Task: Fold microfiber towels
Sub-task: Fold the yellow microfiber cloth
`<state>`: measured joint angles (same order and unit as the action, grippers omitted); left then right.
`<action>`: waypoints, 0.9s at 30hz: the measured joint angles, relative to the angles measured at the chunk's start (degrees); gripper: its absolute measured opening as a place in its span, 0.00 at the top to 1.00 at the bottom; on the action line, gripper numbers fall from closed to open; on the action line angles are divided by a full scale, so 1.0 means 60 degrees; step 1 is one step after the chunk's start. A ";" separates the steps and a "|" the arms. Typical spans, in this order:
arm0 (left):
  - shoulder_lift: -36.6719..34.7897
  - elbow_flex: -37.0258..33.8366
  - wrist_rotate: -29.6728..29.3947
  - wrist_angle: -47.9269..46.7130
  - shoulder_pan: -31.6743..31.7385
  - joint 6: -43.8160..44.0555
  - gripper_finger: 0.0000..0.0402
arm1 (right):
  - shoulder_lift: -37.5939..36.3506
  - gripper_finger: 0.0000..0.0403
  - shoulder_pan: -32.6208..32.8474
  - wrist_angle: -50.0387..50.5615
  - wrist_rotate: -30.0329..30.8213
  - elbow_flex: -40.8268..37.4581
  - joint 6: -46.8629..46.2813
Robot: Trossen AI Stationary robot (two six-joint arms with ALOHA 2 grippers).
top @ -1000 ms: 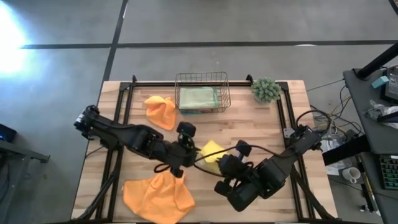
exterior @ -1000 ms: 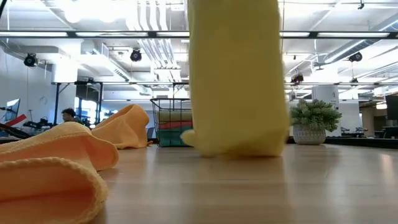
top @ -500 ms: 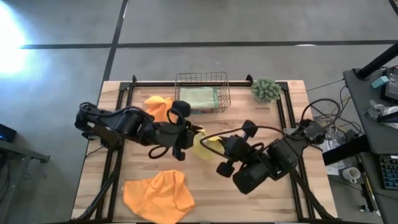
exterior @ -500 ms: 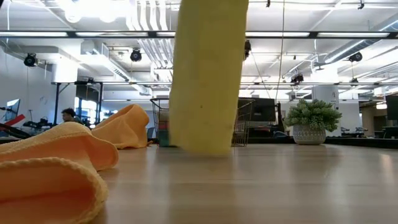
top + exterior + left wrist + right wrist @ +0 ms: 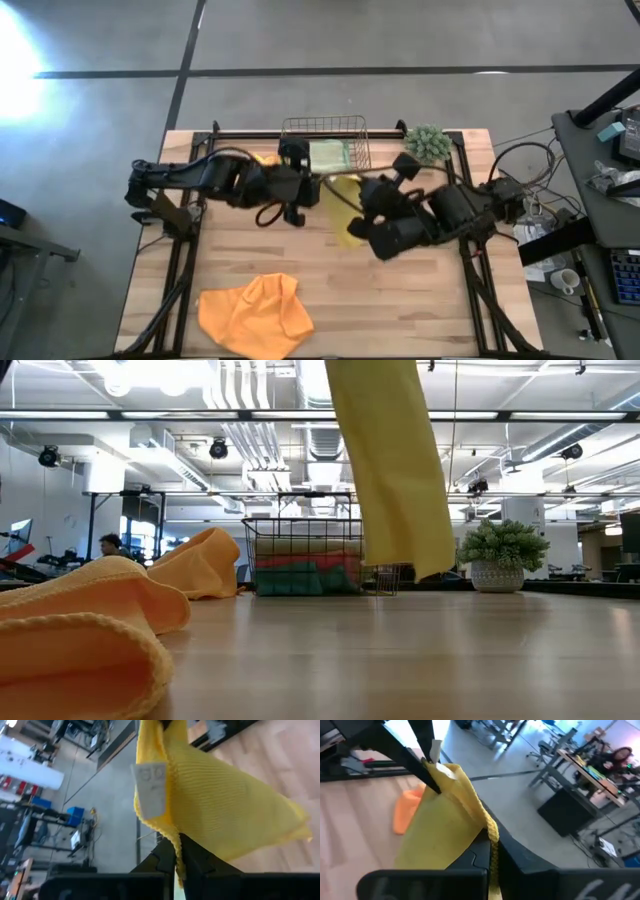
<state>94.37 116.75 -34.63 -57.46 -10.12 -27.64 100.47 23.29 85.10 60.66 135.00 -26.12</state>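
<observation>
**Yellow towel held up in front of the basket**

We see the yellow towel (image 5: 343,208) lifted clear of the table (image 5: 420,300), held between both arms just in front of the wire basket (image 5: 323,148). The left gripper (image 5: 312,184) pinches one upper corner, its fingers closed on the cloth; the right gripper (image 5: 360,200) is clamped on the other upper edge, just beside it. In the left wrist view a white label (image 5: 150,790) hangs from the towel's hem near that grip.

From table height the towel (image 5: 392,465) hangs as a long narrow strip, its long axis running nearly vertical but tilted, the lower end swung toward the small green plant (image 5: 506,556) and clear of the wood. It partly covers the basket (image 5: 305,556), which holds folded cloths stacked inside.

One orange towel (image 5: 256,312) lies crumpled well in front of the basket near the table's front edge. A second orange towel (image 5: 203,562) sits bunched just beside the basket, on the side away from the plant.
</observation>
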 joint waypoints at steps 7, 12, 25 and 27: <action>0.0000 0.0000 0.0291 0.0645 0.0724 -0.0416 1.00 | -0.0072 0.98 -0.0327 -0.0011 -0.0004 0.0000 0.0214; 0.0000 0.0000 0.0481 0.0054 0.0408 0.0479 1.00 | -0.0010 0.98 -0.0254 -0.0010 -0.0506 -0.0171 -0.0481; -0.0007 -0.1900 0.2170 -0.0693 -0.1750 0.5476 1.00 | 0.1261 0.98 0.1041 -0.0101 -0.3356 -0.1634 -0.4993; 0.0003 -0.2426 0.2269 -0.0518 -0.2132 0.6041 1.00 | 0.1555 0.98 0.1258 -0.0130 -0.3658 -0.1678 -0.5395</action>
<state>94.38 102.19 -21.02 -60.57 -22.91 8.61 109.80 30.83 84.32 38.71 124.93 -58.49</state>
